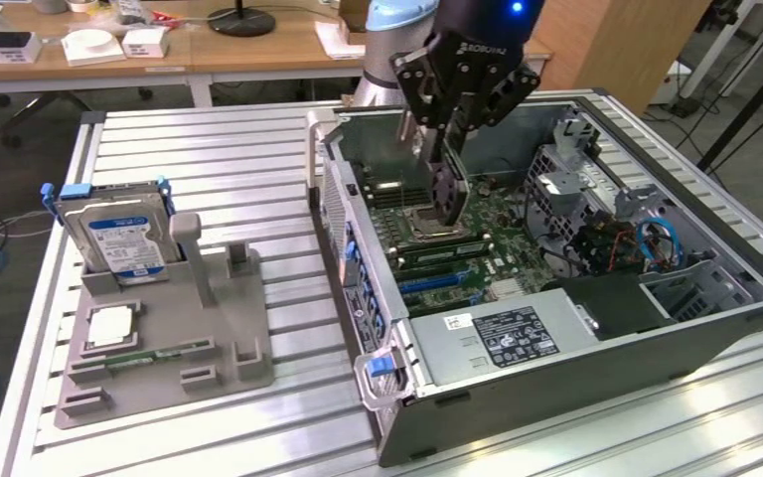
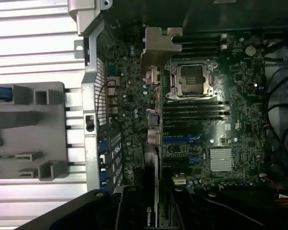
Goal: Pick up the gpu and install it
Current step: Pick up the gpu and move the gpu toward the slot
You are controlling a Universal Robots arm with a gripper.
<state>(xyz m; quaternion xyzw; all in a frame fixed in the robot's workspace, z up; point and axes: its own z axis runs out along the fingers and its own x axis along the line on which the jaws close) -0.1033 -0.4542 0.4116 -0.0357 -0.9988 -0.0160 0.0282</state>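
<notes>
— Carriage over the case (image 1: 515,407) is the step in hand, we'd say. Exterior view: fingers (image 1: 435,139) closed narrow on the gpu (image 1: 448,194), which hangs over the board (image 1: 515,234).
— Wrist view: we see it edge-on, bracket (image 2: 159,45) at its far end, not yet seated.
— Seating, we judge, calls for laying its edge along a blue slot (image 2: 182,140), with the bracket at the rear wall (image 2: 93,110).

Open computer case (image 1: 351,248): clear room above the motherboard (image 1: 495,224), where the gripper (image 1: 435,157) holds the gpu (image 1: 451,194). Power supply (image 1: 515,333), drive cage (image 1: 567,184) and cables (image 1: 647,243) crowd the exterior view's right.
</notes>
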